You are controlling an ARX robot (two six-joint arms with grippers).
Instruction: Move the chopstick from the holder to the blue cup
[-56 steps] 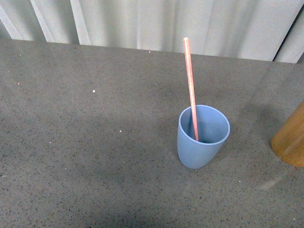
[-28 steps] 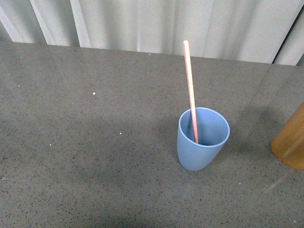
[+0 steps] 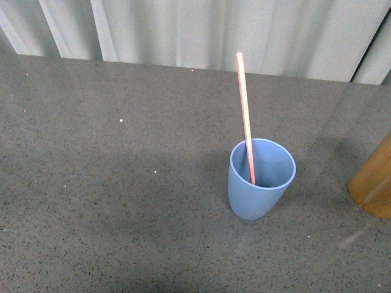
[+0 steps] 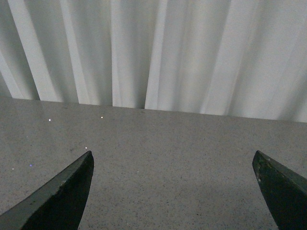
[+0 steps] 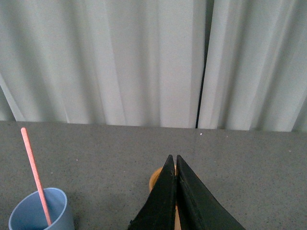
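The blue cup (image 3: 244, 195) stands on the grey table, right of centre in the front view, with one salmon-pink chopstick (image 3: 244, 104) leaning in it. The orange-brown holder (image 3: 374, 186) is cut off by the right edge. Neither arm shows in that view. In the right wrist view my right gripper (image 5: 175, 158) is shut above the holder (image 5: 156, 178), with no chopstick showing between its fingers. The cup (image 5: 41, 213) and its chopstick (image 5: 34, 172) stand off to one side. My left gripper (image 4: 172, 155) is open over bare table, holding nothing.
A white pleated curtain (image 3: 201, 30) hangs along the table's far edge. The grey speckled tabletop (image 3: 110, 183) stretches to the left of the cup.
The front view shifted slightly, so the cup and stick sit a little lower in the frame. The stick in the cup leans as before.
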